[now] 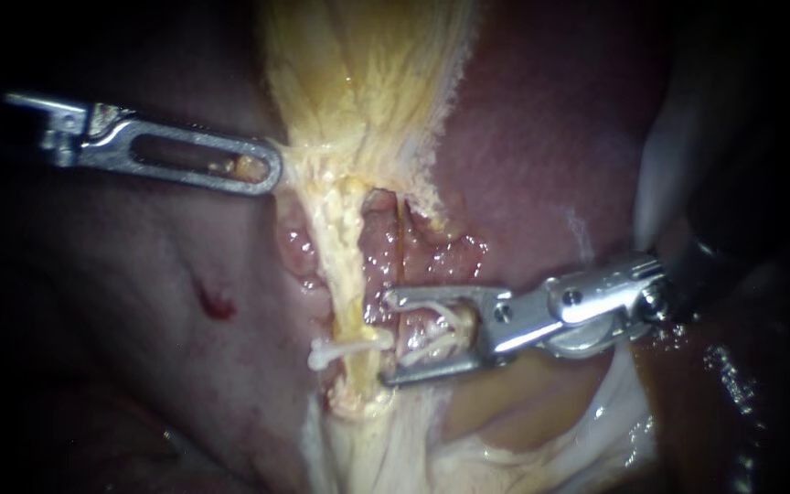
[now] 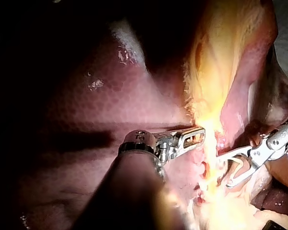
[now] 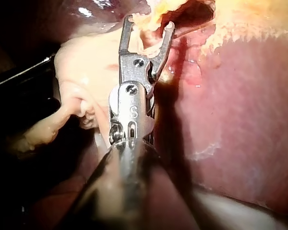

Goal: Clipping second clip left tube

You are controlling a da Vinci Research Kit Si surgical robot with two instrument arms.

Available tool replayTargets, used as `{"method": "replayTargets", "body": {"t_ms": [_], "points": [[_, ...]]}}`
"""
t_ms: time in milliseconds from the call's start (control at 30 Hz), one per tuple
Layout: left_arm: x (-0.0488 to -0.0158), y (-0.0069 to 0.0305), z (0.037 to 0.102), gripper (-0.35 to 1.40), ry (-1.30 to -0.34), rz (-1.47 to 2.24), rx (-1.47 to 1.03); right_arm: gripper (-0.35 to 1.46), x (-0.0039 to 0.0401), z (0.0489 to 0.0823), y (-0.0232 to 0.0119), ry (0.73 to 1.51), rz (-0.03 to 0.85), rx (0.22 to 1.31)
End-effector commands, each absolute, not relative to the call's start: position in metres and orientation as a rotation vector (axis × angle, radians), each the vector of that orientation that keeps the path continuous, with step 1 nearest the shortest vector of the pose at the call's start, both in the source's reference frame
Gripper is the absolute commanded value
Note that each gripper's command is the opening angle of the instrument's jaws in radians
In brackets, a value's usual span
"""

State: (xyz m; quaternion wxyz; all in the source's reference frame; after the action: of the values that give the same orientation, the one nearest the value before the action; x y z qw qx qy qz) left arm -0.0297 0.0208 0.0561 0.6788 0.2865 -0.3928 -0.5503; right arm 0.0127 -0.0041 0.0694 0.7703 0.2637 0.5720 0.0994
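Note:
The left tube (image 1: 347,274), a pale yellow strand, runs down from the gallbladder (image 1: 368,82). One white clip (image 1: 345,351) sits across it low down. My right instrument (image 1: 387,336) stands with its jaws wide apart just right of the tube, level with that clip, and a white clip (image 1: 432,331) lies in the gap between them. My left instrument (image 1: 265,170) has its slotted jaws shut on the gallbladder's lower left edge. The left wrist view shows the left instrument (image 2: 198,136) at the yellow tissue. The right wrist view shows the right instrument (image 3: 148,28) open.
Dark red liver (image 1: 550,137) lies right of the gallbladder and more liver (image 1: 139,302) on the left, with a small red spot (image 1: 215,302). Raw pink tissue (image 1: 422,256) lies open right of the tube. Pale fatty tissue (image 1: 505,430) sits under the right instrument.

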Motion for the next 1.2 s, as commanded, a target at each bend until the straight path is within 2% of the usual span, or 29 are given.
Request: {"method": "replayTargets", "body": {"t_ms": [33,433,833,1200], "points": [[-0.0297,0.0208,0.0561,-0.35,-0.882,-1.236,0.643,0.5,0.0129,0.0698,-0.0041,1.24,0.219,0.578],[-0.0297,0.0208,0.0561,-0.35,-0.882,-1.236,0.642,0.5,0.0128,0.0725,-0.0032,1.232,0.241,0.601],[-0.0298,0.0207,0.0561,-0.35,-0.882,-1.237,0.642,0.5,0.0132,0.0723,-0.0033,1.259,0.256,0.646],[-0.0299,0.0207,0.0562,-0.35,-0.882,-1.239,0.638,0.5,0.0164,0.0715,-0.0035,1.296,0.259,0.702]]}}
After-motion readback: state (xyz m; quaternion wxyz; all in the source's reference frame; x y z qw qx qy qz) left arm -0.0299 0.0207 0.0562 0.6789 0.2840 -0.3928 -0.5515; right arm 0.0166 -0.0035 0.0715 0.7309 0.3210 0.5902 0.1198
